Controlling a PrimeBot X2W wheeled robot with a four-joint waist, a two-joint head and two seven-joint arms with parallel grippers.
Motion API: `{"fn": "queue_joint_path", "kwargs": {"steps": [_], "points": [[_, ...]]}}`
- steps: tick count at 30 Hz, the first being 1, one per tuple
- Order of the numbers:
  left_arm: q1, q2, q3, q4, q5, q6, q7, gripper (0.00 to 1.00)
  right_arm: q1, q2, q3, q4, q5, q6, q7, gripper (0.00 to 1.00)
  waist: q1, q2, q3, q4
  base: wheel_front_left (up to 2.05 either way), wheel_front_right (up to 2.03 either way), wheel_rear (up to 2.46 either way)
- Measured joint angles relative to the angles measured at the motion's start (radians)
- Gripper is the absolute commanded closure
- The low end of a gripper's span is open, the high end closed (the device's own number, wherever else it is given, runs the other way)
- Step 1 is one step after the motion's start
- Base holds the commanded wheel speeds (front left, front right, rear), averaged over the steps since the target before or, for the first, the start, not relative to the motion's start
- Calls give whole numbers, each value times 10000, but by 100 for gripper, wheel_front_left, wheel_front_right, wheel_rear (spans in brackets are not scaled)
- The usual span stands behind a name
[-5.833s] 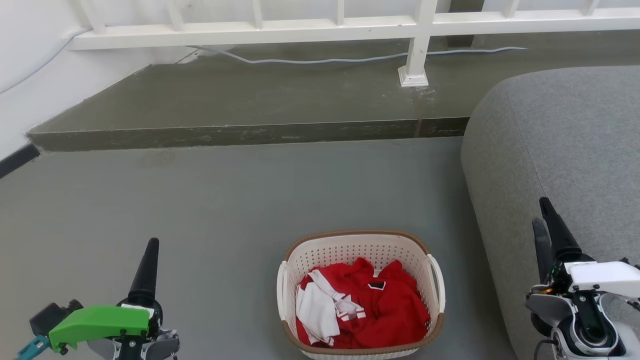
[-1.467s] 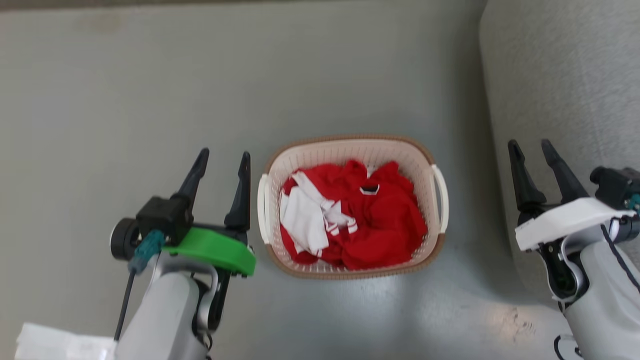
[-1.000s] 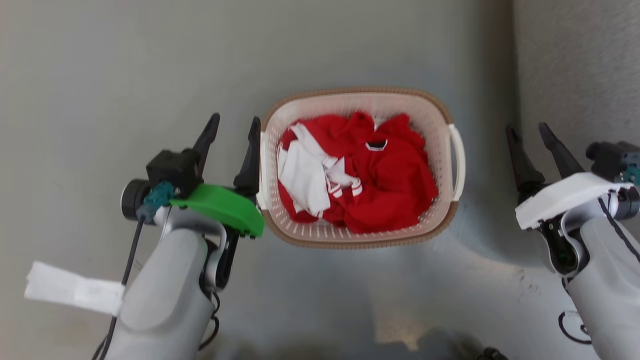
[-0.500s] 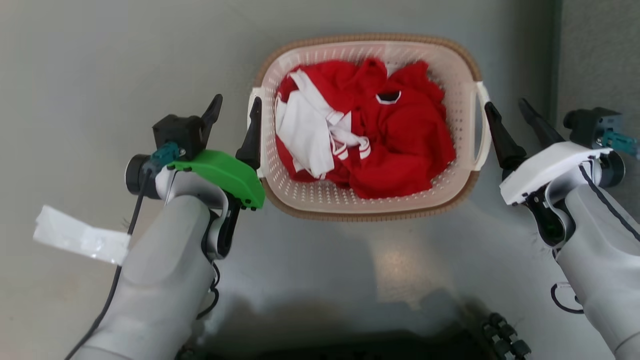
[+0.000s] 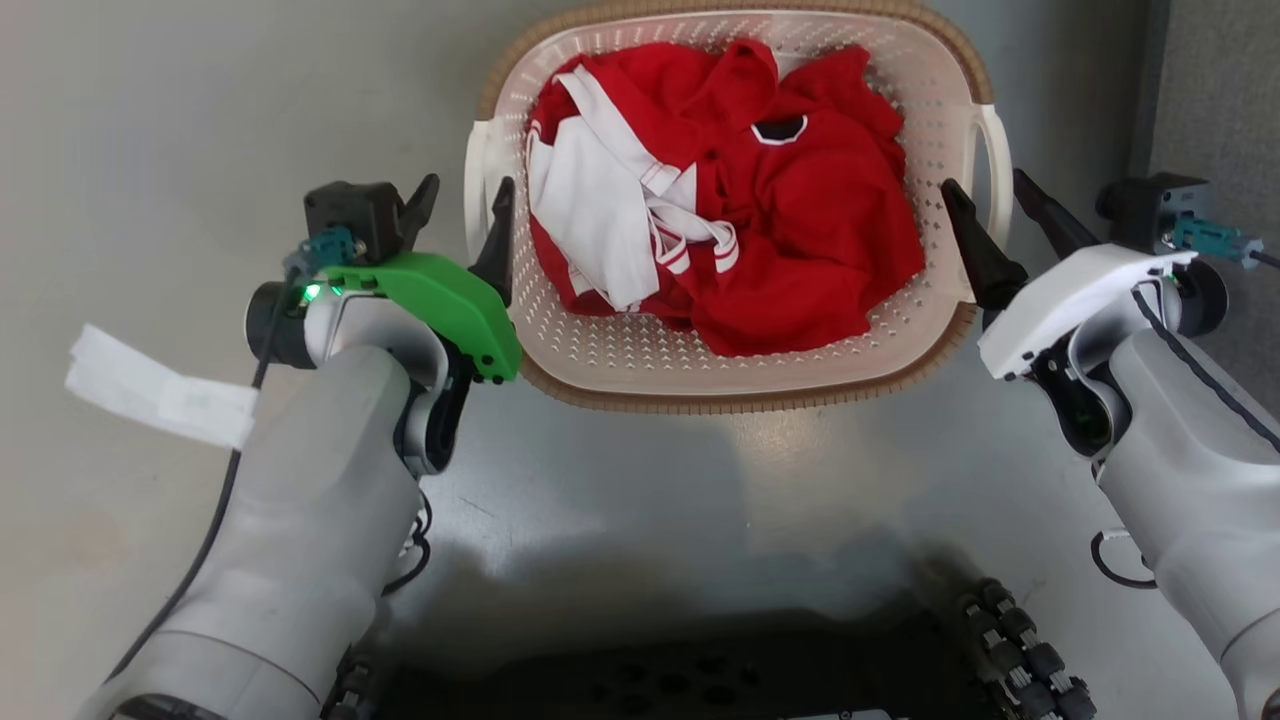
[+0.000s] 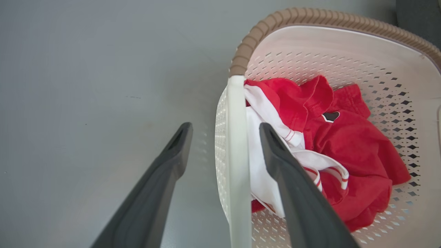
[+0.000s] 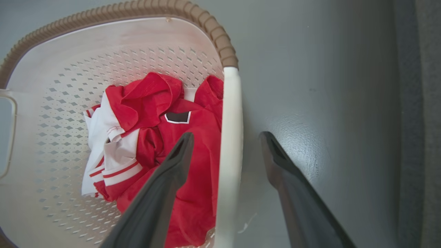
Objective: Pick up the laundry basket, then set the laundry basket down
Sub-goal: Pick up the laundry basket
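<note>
The laundry basket (image 5: 740,398), cream with a brown rim, stands on the grey floor and holds red and white clothes (image 5: 760,190). My left gripper (image 5: 463,212) is open, its fingers straddling the basket's left loop handle (image 5: 472,180) without clamping it. In the left wrist view the handle bar (image 6: 236,155) runs between the two fingers of the left gripper (image 6: 225,128). My right gripper (image 5: 995,205) is open too, straddling the right handle (image 5: 997,140). In the right wrist view that white bar (image 7: 230,137) runs up between the spread fingers of the right gripper (image 7: 226,136).
A grey sofa (image 5: 1220,90) stands close on the right, just beyond my right gripper. My dark wheeled base (image 5: 700,680) lies along the bottom edge. A white tag (image 5: 150,390) hangs off the left arm's cable. Grey floor stretches away to the left.
The head camera has dipped, so the basket sits higher and larger in view. Both grippers, open throughout, have closed in until each straddles a side handle.
</note>
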Motion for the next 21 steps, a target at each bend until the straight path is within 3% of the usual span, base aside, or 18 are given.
{"fn": "queue_joint_path", "kwargs": {"steps": [11,12,14,15,16,17,18,21], "points": [[-414,-2,-656,738,-740,-90,293,0,-498,44,625,474,497,2,-13,0,-1,0,246,-106,0,0,0],[-452,-2,-702,788,-777,-90,295,11,-549,46,688,487,535,2,-15,0,0,0,250,-109,0,0,0],[-523,-2,-800,872,-940,-113,295,42,-650,46,805,520,575,2,-15,19,-1,0,257,-111,0,0,0],[-553,-2,-853,915,-1055,-132,295,59,-687,46,851,533,646,2,-17,48,0,0,259,-113,0,0,0],[-577,-2,-901,947,-1120,-134,295,87,-716,44,897,552,713,2,-17,67,-1,0,260,-114,0,0,0],[-599,-2,-947,966,-1179,-165,295,100,-741,44,943,583,773,2,-19,89,-1,0,260,-114,0,0,0],[-629,-35,-995,966,-1220,-173,295,100,-772,44,986,627,823,2,-21,100,0,0,259,-115,0,0,0],[-728,-81,-1120,1035,-1319,-161,309,100,-848,79,1097,752,972,-6,-27,100,-1,0,246,-122,0,0,0]]}}
